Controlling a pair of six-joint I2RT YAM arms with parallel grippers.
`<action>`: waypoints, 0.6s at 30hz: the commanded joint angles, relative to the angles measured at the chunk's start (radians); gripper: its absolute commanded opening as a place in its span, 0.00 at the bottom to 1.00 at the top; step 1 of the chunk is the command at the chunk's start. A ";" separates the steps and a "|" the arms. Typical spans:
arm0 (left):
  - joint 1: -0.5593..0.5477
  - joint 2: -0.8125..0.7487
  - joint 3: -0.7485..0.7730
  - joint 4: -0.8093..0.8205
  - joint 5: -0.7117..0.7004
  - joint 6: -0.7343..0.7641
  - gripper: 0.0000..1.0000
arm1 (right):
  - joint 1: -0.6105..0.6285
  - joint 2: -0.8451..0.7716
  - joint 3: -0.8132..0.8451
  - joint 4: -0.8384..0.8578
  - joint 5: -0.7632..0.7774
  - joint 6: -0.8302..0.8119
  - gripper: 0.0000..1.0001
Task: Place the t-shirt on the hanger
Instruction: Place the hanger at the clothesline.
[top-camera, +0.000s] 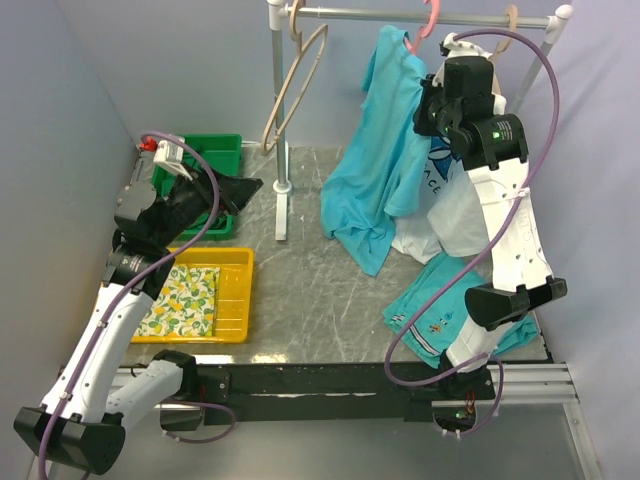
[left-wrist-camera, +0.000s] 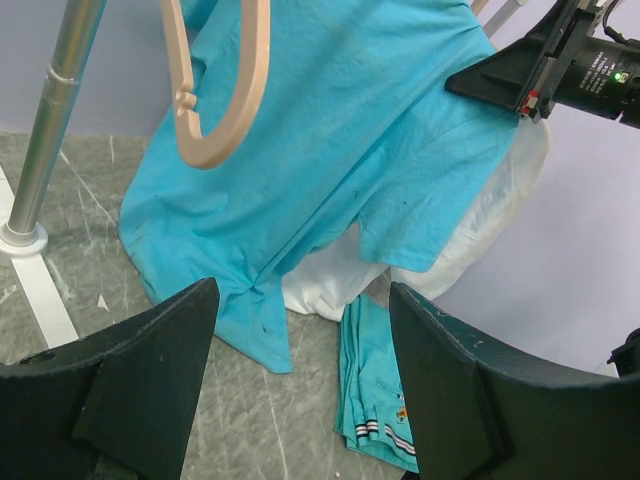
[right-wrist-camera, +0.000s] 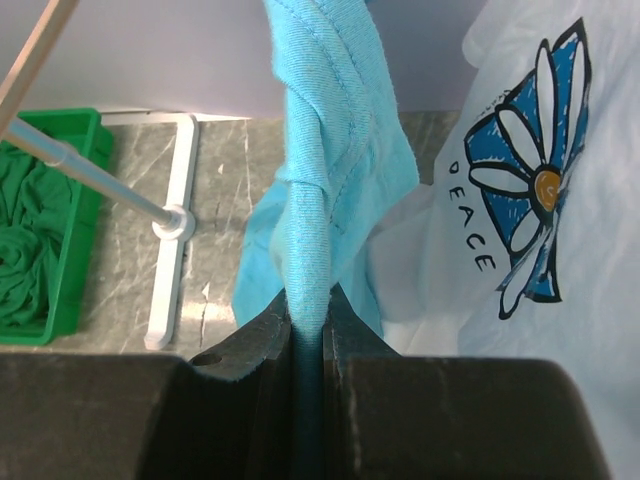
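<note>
The t-shirt (top-camera: 375, 170) hangs from the right part of the rack rail (top-camera: 400, 15). Its upper end is bunched at the pink hanger (top-camera: 430, 22), and its lower hem trails onto the counter (top-camera: 300, 290). Whether the hanger arm sits inside the cloth cannot be determined.

The right gripper (right-wrist-camera: 308, 320) is raised beside the garment. Its jaws are clamped on a narrow gathered fold of the turquoise cloth, which runs upward from between them.

The left gripper (left-wrist-camera: 300, 300) is raised over the left side of the counter, well apart from the t-shirt. Its jaws stand wide apart and hold nothing.

A white t-shirt with a flower print (right-wrist-camera: 540, 190) hangs just behind the turquoise one. A teal garment with a striped edge (left-wrist-camera: 375, 400) lies on the counter below them. One beige hanger hangs at the left end of the rail. A green bin (top-camera: 215, 150) and a yellow tray (top-camera: 235, 300) sit at the left of the counter, each holding cloth.
</note>
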 joint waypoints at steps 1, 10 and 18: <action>-0.005 -0.018 0.009 0.024 0.003 0.024 0.75 | -0.021 -0.027 0.015 0.101 0.039 -0.002 0.00; -0.005 -0.014 0.001 -0.005 0.008 0.033 0.77 | -0.050 -0.031 -0.016 0.110 0.036 -0.007 0.12; -0.005 -0.031 -0.034 -0.018 -0.021 0.039 0.80 | -0.049 -0.134 -0.068 0.126 -0.007 0.038 0.61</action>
